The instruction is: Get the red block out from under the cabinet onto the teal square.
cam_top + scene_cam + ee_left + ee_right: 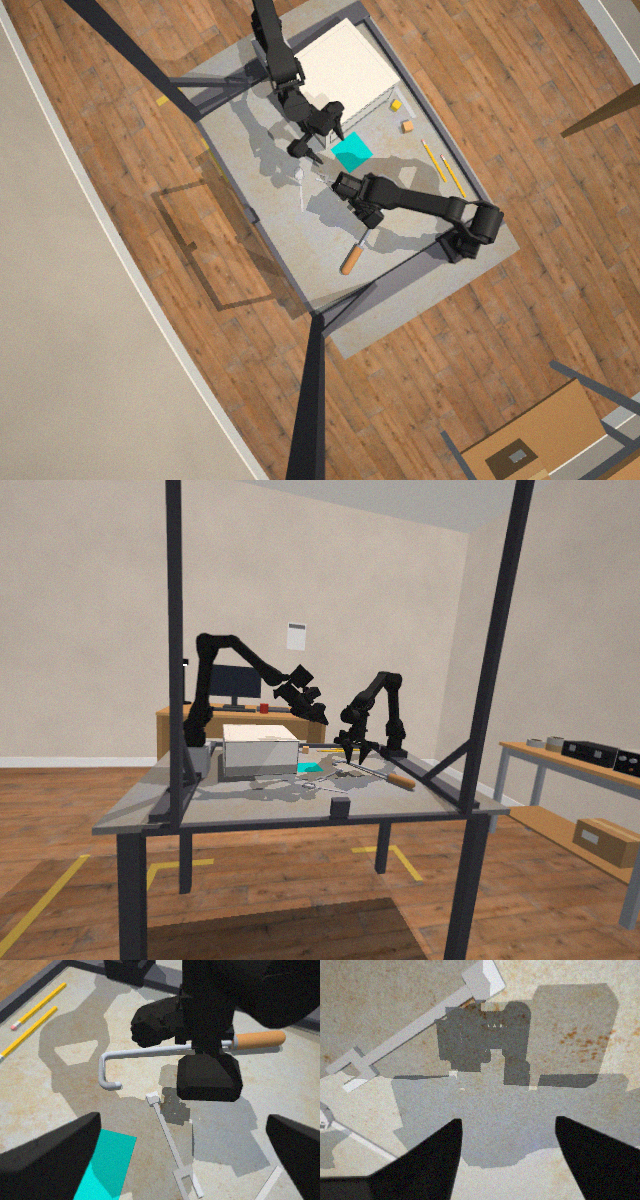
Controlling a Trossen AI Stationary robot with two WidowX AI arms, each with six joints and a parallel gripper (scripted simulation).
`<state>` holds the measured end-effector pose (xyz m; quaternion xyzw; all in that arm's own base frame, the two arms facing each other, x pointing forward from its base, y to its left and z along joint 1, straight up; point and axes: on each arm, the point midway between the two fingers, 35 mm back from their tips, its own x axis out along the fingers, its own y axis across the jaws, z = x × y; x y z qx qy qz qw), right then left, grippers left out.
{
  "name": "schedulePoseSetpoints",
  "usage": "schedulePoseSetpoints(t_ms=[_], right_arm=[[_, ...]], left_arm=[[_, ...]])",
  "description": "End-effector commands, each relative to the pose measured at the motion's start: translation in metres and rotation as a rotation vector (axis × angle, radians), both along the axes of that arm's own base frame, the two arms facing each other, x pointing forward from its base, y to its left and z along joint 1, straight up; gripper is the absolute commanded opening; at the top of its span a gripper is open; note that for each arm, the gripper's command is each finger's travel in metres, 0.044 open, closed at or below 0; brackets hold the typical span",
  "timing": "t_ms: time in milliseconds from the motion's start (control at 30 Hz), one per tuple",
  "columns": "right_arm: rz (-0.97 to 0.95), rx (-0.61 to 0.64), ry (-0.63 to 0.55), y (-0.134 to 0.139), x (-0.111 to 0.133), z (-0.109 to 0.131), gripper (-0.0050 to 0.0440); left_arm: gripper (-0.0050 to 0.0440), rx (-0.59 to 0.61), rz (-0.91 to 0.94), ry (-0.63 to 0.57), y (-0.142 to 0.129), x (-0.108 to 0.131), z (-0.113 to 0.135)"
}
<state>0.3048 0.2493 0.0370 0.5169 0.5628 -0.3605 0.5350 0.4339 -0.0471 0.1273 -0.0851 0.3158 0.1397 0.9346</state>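
The white cabinet (356,67) (261,756) stands upright at one end of the table. The red block is not visible in the current views. The teal square (352,151) (309,767) (112,1160) lies bare beside the cabinet. The hook tool with an orange handle (352,259) (401,780) (260,1040) lies on the table, partly hidden by the right arm. My left gripper (331,150) (182,1120) is open and empty, high beside the cabinet's corner and the teal square. My right gripper (355,763) (508,1124) is partly open and empty, pointing down between the wrench and the hook tool.
The wrench (324,181) (167,1132) (415,1032) lies near the right gripper, with a spoon (299,174) (309,785) beyond it. A yellow block (395,105) and an orange block (407,126) (305,749) lie by the cabinet's far corner, near two pencils (434,161). The arms are close together.
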Motion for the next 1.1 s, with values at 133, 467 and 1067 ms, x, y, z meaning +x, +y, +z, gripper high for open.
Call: schedulePoseSetpoints(t_ms=[133,467,1067], right_arm=[[0.109,-0.07,0.026,0.051,-0.056,0.016,0.0258],[0.226,-0.169,0.062,0.09,-0.138,0.009,0.0258],[0.256,-0.211,0.081,0.09,-0.16,-0.044,0.0215]], left_arm=[[0.044,0.032,-0.324,-0.143,-0.032,0.043,0.026],[0.044,0.089,-0.491,-0.231,-0.05,0.058,0.039],[0.044,0.087,-0.49,-0.231,-0.051,0.055,0.04]])
